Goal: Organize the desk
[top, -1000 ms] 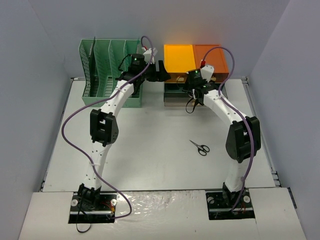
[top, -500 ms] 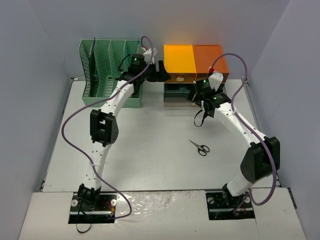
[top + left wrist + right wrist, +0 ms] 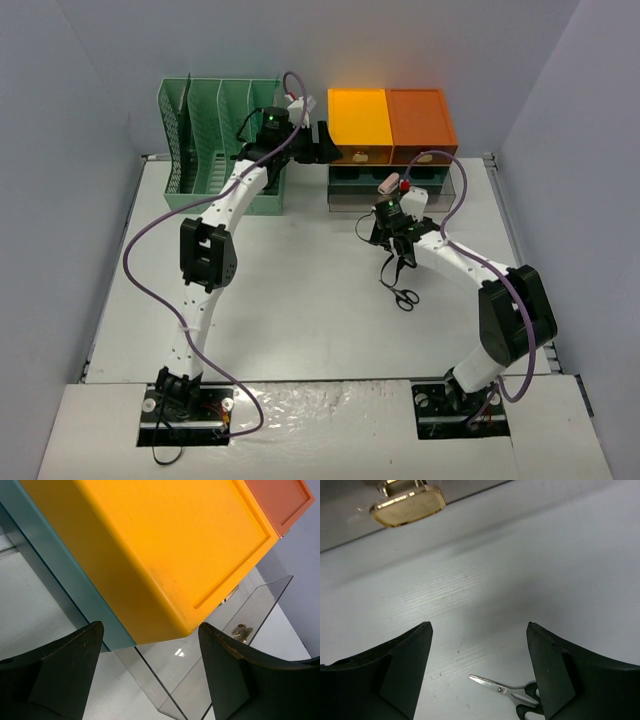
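Found right gripper (image 3: 479, 627) spread, empty, hung over scissors (image 3: 502, 690) lying on desk (image 3: 300, 300) beneath that arm: likely lined up for pickup. Found left gripper (image 3: 150, 626) released too, facing corner of orange drawer unit (image 3: 150, 545).

Cropped in my right wrist view
The scissors (image 3: 502, 689) lose their handles at the bottom edge; the gold knob (image 3: 407, 502) is clipped at the top left.
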